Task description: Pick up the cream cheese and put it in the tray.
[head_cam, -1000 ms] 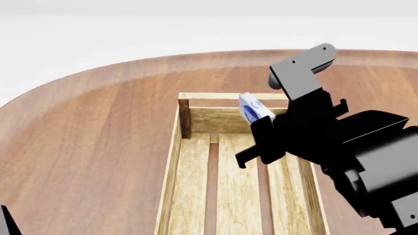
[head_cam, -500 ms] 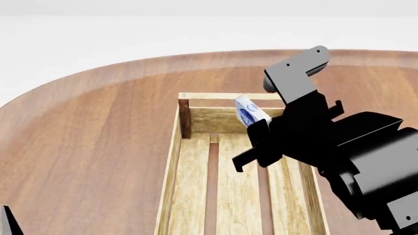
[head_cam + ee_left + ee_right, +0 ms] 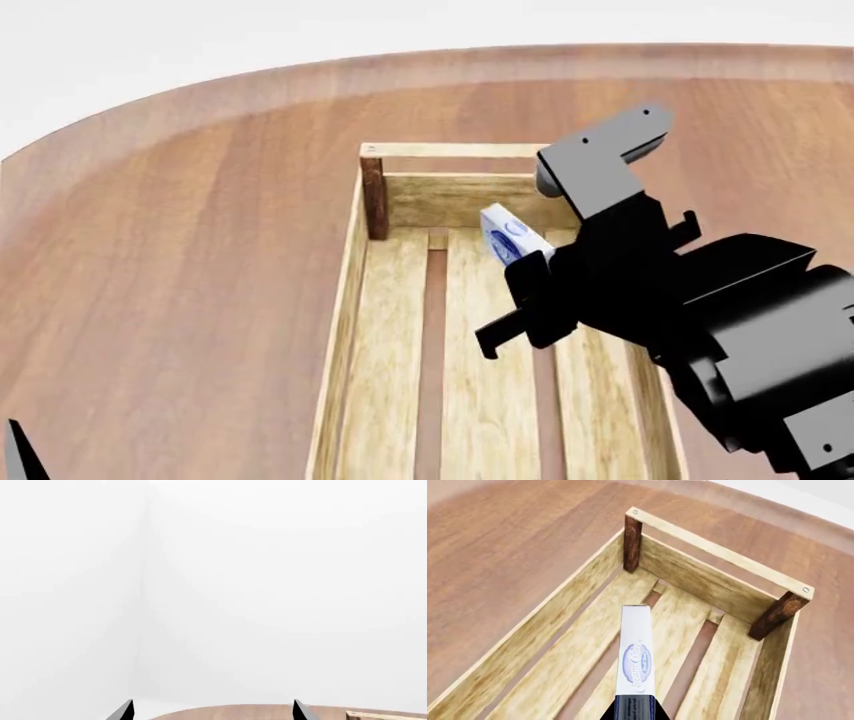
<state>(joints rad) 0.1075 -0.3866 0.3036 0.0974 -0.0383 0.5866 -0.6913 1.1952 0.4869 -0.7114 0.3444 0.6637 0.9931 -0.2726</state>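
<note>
The cream cheese (image 3: 509, 236) is a small white box with a blue oval logo. My right gripper (image 3: 523, 262) is shut on it and holds it on edge above the far end of the tray (image 3: 350, 300), a long slatted wooden crate with dark corner posts. In the right wrist view the box (image 3: 634, 655) juts out between the black fingertips (image 3: 610, 714), over the tray's floor slats (image 3: 564, 680). My left gripper (image 3: 212, 715) is open and empty, with only its two fingertips showing, pointing past the table edge.
The round brown wooden table (image 3: 187, 260) surrounds the tray, its curved far edge (image 3: 200, 90) against a white background. The tray's far wall (image 3: 714, 577) and dark posts (image 3: 632, 542) stand beyond the held box. A tip of the left arm (image 3: 20, 455) shows at the lower left.
The head view has tilted down, so the tray sits higher in the frame. My right gripper has moved lower and a little left with the cream cheese, now inside the tray's outline.
</note>
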